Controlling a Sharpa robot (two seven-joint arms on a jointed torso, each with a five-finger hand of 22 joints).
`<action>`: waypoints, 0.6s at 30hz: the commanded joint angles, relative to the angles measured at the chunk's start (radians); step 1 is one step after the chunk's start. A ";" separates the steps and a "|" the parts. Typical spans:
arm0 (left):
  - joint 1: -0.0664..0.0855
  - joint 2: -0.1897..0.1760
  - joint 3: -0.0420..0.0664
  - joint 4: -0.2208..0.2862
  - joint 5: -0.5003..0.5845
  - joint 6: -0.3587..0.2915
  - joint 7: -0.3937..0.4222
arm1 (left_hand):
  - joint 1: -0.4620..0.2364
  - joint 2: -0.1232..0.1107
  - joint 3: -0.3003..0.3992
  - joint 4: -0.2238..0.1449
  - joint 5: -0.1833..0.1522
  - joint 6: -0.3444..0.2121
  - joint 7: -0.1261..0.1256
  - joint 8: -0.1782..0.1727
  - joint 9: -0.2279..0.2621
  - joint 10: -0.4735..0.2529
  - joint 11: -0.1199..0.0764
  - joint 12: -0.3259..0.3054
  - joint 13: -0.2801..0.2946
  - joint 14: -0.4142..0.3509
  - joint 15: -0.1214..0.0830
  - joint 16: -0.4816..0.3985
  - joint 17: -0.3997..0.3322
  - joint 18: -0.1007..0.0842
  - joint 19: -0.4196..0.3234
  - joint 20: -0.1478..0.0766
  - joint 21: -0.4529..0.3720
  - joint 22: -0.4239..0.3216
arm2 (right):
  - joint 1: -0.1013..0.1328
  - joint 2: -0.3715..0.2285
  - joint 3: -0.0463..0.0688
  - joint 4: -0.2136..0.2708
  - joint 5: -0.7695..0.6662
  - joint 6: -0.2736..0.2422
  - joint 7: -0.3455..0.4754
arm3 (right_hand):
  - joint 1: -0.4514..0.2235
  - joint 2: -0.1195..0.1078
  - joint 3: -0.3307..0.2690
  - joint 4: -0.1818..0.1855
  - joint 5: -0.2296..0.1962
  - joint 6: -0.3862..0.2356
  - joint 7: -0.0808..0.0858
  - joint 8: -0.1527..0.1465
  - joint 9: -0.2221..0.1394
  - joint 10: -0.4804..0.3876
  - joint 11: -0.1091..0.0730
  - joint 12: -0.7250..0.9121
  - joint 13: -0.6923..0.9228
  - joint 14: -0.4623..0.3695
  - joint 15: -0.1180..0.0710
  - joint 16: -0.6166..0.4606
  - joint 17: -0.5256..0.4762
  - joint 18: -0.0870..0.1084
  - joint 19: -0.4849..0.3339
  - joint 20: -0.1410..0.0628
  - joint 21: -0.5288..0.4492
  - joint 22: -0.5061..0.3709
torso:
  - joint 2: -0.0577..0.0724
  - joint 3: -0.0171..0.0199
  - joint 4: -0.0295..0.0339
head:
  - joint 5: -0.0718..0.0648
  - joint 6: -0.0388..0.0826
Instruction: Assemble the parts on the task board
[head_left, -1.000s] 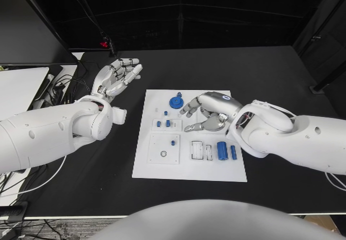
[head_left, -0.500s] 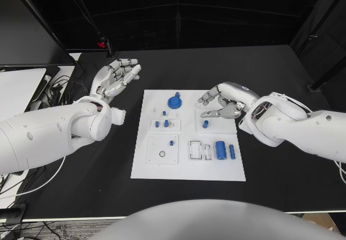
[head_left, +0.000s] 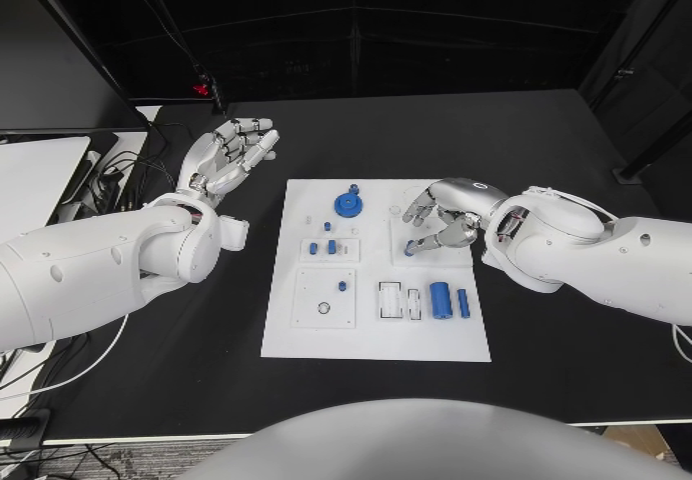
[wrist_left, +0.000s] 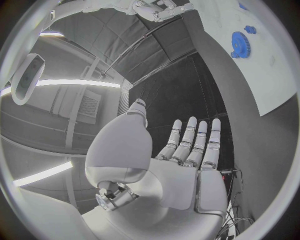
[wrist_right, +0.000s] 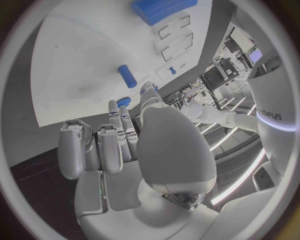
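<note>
Since half a second ago the right hand (head_left: 444, 215) has been brought back down and to the left over the far right part of the white task board (head_left: 375, 335), where it now hovers with fingers curled loosely and apart, nothing held between them; a small blue peg (head_left: 410, 250) is seen on the board just near its fingertips (head_left: 420, 241). The board lies in the middle of the black table (head_left: 577, 350); a blue gear (head_left: 348, 204) stands at its far end, small blue pieces (head_left: 330, 246) sit in the left middle, and two blue cylinders (head_left: 440, 296) lie to the near right beside pale slots. The left hand (head_left: 228, 152) is kept raised well to the far left of the board, palm open, fingers straight and spread, nothing gripped.
</note>
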 joint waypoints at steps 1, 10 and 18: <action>0.001 -0.001 0.001 0.000 0.001 0.003 0.106 | -0.005 0.001 0.003 0.001 0.007 -0.006 0.154 0.005 -0.002 -0.006 -0.002 0.006 -0.002 -0.007 0.000 0.004 -0.001 0.003 0.004 -0.001 0.002 -0.001 | 0.001 0.005 0.000 -0.002 -0.040 0.067 -0.052 | -0.012 0.000 -0.006 -0.001 -0.005 0.008 0.002 0.003 0.000 0.007 -0.001 0.001 0.002 0.064 0.006 -0.007 0.036 0.001 0.035 0.001 -0.004 0.199 | 0.000 0.0000 0.0003 | 0.000 0.000; 0.001 -0.002 0.001 0.001 0.001 0.003 0.107 | -0.005 0.004 0.004 0.000 0.006 -0.007 0.154 0.006 -0.002 -0.008 -0.002 0.009 -0.003 -0.008 0.000 0.006 -0.003 0.003 0.004 -0.001 0.002 -0.001 | -0.002 0.027 0.000 -0.012 -0.043 0.106 -0.078 | 0.020 0.034 0.024 -0.009 -0.005 0.029 0.001 0.010 0.003 0.032 -0.008 0.011 0.003 0.061 0.000 -0.015 0.020 0.003 0.031 -0.002 -0.012 0.196 | 0.000 -0.0004 0.0014 | -0.002 0.000; 0.001 -0.002 0.001 0.002 0.001 0.002 0.107 | -0.005 0.004 0.004 0.000 0.006 -0.007 0.154 0.006 -0.002 -0.008 -0.002 0.009 -0.003 -0.008 0.000 0.006 -0.003 0.003 0.004 -0.001 0.002 -0.001 | -0.005 0.040 0.000 -0.014 -0.050 0.127 -0.088 | 0.056 0.054 0.041 -0.013 -0.005 0.052 -0.003 0.016 0.004 0.064 -0.016 0.020 0.003 0.063 -0.007 -0.011 0.023 0.003 0.031 -0.008 -0.011 0.197 | 0.000 -0.0003 0.0013 | 0.000 0.000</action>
